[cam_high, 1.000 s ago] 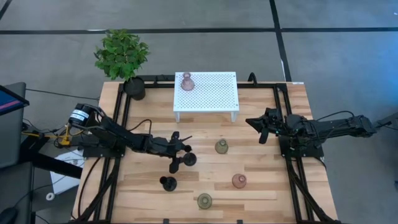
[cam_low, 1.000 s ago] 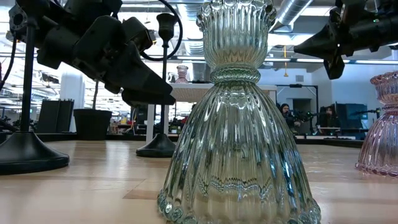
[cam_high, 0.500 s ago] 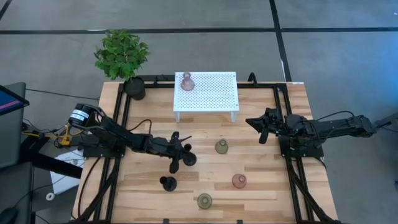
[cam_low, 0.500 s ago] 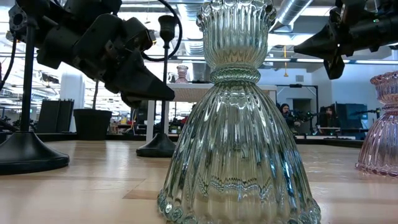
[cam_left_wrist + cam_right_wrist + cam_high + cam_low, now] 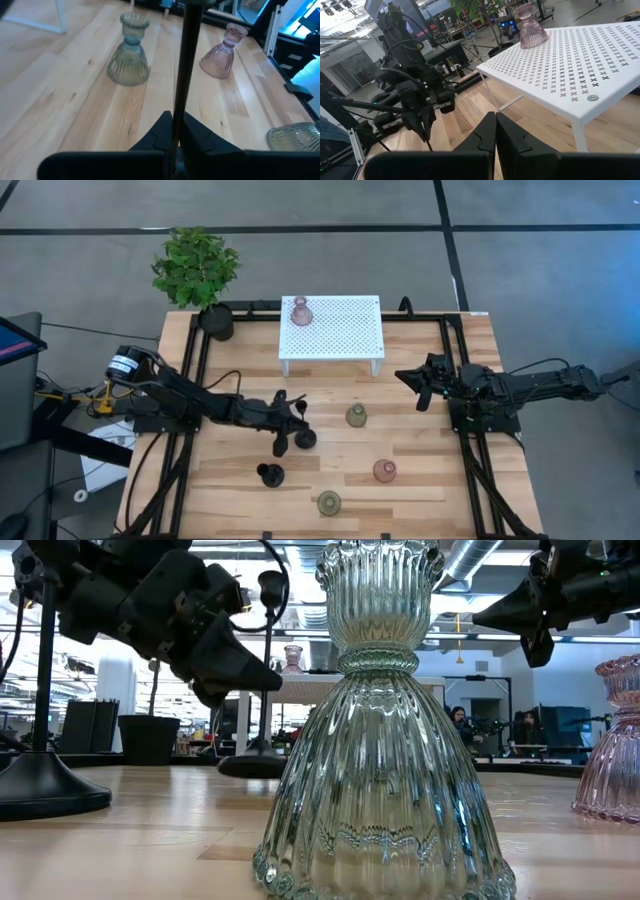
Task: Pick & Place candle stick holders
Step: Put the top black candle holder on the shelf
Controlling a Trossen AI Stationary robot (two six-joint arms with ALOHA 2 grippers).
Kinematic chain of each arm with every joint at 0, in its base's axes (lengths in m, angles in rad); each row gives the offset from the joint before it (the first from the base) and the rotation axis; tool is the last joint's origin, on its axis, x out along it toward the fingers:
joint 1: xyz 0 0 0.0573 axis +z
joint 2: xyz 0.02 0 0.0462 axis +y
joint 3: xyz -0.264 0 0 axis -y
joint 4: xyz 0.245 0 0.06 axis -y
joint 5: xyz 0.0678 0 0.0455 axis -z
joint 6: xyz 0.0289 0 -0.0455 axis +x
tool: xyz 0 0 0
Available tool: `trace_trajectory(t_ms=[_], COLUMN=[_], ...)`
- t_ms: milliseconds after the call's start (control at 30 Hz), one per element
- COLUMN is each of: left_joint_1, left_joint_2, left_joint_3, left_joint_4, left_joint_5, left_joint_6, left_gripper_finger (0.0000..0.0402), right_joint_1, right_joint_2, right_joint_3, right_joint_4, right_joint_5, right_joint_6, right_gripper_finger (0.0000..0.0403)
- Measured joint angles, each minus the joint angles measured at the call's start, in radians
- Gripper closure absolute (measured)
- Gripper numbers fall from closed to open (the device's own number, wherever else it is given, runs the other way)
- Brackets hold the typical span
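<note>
Jaws of the left gripper pinch the thin stem of a black candle holder, in front of the white stand. Right gripper hangs closed and empty, right of that stand.

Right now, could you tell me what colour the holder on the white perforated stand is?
Pink holder, clearest in the right wrist view.

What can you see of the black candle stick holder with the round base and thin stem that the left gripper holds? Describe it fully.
The black candle stick holder has a flat round base, a thin straight stem and a small cup on top, all matt dark, like metal. The left gripper is shut on the stem, about midway up. In the low view its base tilts, one edge off the wooden table. It lies left of the table's middle, apart from the glass holders.
</note>
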State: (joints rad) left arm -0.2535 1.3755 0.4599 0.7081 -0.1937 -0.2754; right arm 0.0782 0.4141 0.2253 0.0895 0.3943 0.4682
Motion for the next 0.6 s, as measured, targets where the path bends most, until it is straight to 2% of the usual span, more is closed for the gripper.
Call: trace_trajectory(t_ms=[200, 367, 600], left_joint_1=[0.000, 0.000, 0.000], left_joint_2=[-0.057, -0.143, -0.243], left_joint_3=[0.000, 0.001, 0.132], left_joint_4=[-0.014, -0.040, -0.287], left_joint_5=[-0.047, -0.132, -0.236], left_joint_6=[0.002, -0.080, -0.144], left_gripper_finger=[0.0388, 0.0388, 0.0388], right_joint_1=[0.000, 0.000, 0.000], right_joint_2=[0.000, 0.000, -0.002], right_joint_3=[0.000, 0.000, 0.000], right_joint_4=[0.000, 0.000, -0.009], right_joint_5=[0.000, 0.000, 0.000], right_joint_6=[-0.006, -0.007, -0.008], right_gripper_finger=[0.0403, 0.0403, 0.0403])
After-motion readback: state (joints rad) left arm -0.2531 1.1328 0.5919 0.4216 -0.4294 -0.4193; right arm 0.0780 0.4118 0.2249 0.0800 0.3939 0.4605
